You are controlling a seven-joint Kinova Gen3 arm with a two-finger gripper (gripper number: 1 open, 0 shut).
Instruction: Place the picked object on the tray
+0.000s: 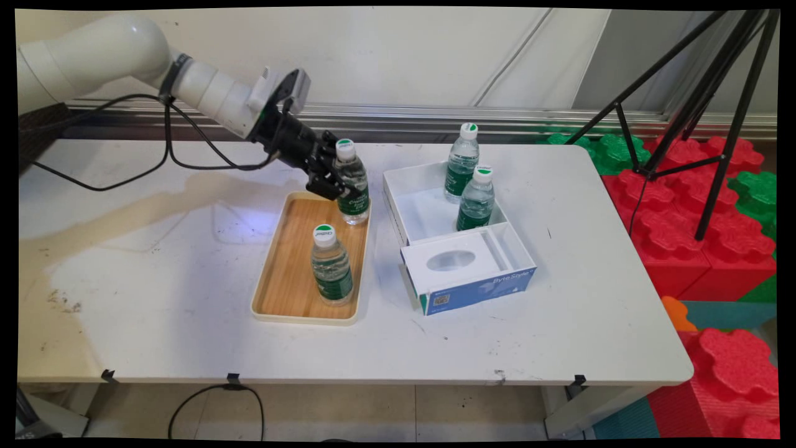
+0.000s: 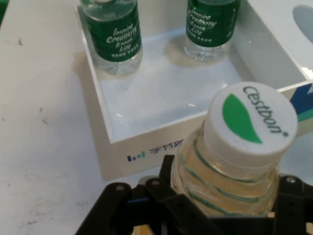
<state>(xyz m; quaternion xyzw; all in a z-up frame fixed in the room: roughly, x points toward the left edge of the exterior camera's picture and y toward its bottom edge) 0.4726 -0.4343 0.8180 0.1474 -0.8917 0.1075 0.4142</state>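
White table point(image 1: 186, 298) first, with a white open box point(image 1: 398, 186) right of centre and two green-labelled water bottles standing in its far compartment, one at the back point(image 1: 461, 163) and one nearer point(image 1: 476, 199). Just left of it, a wooden tray point(image 1: 292, 274) carries a third bottle point(image 1: 331, 266) upright at its near end. At the tray's far end the black gripper point(image 1: 336, 180) has its fingers closed on a fourth bottle point(image 1: 352, 186), clamped just under the white cap; whether its base rests on the tray or hangs just above it, I can't tell.
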